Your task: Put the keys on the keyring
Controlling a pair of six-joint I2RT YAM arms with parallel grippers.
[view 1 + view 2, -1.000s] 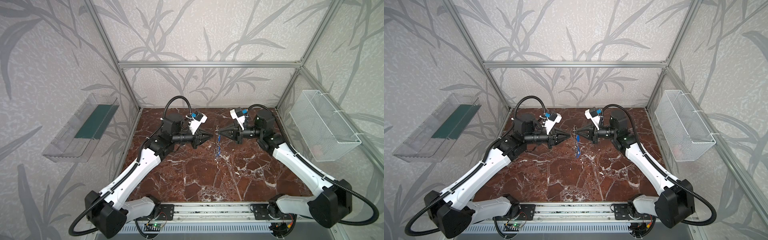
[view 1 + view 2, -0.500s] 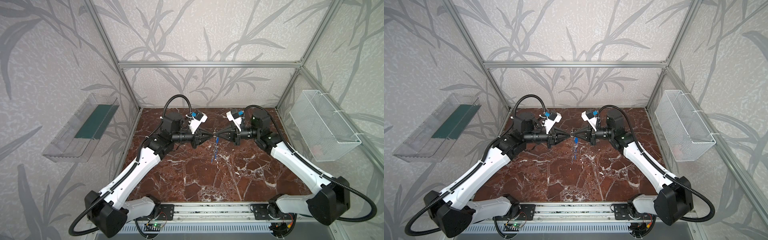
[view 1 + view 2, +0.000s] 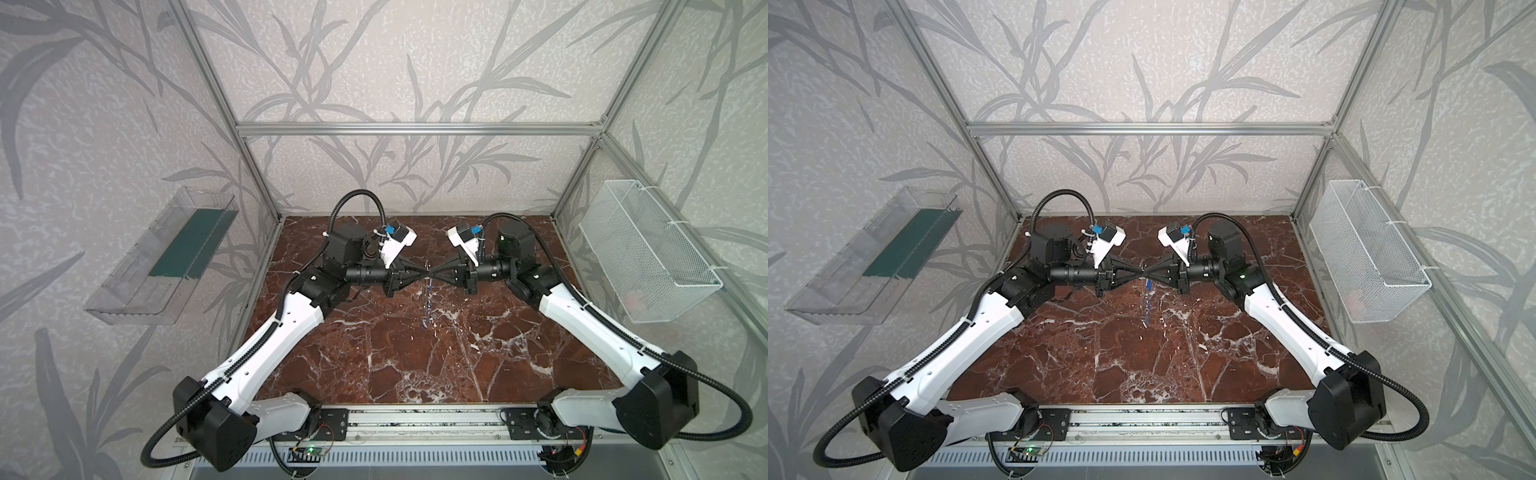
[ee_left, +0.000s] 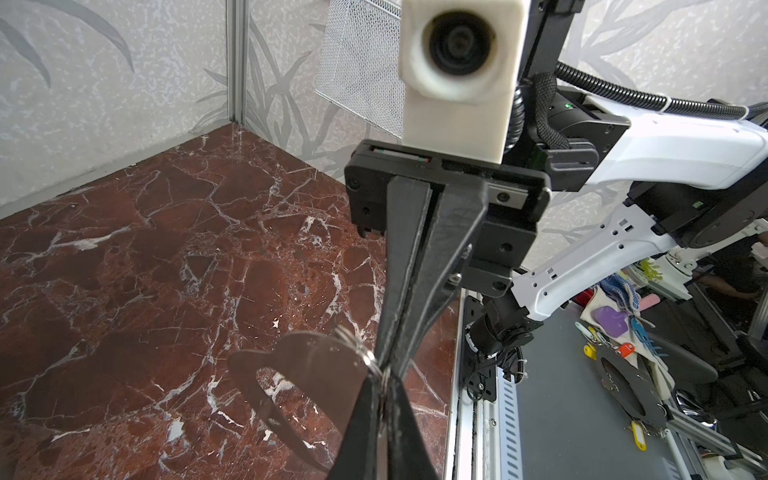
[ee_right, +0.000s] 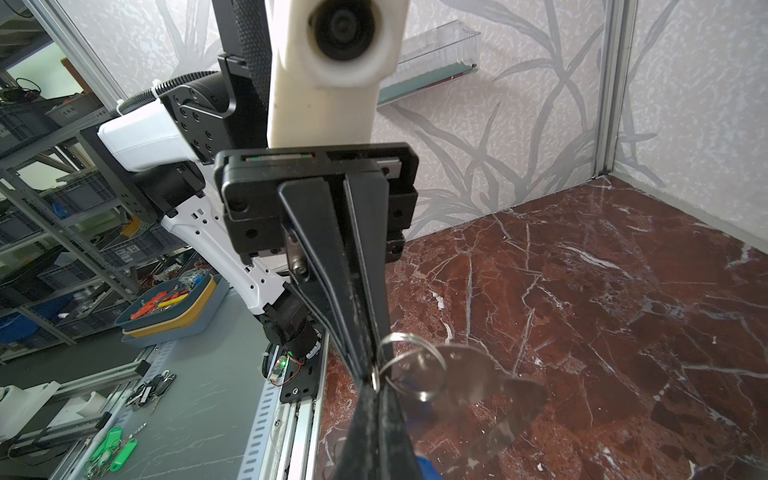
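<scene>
Overhead, keyring (image 3: 427, 303) seen edge-on between left gripper (image 3: 422, 276) and right gripper (image 3: 436, 276), both clamped on split rings (image 5: 411, 365), oval cut-out (image 4: 282, 390) shown only by left wrist, blue tags (image 3: 1146, 309) too small to be read

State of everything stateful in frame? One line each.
keyring: lifted off the table, hanging edge-on in both top views.
keys: dangling under the keyring with blue tags; count unclear.
left gripper: shut, pinching the keyring's ringed edge.
right gripper: shut, pinching the same spot, tip to tip with the left gripper.
wire basket: hung on the wall, contents unclear.
</scene>
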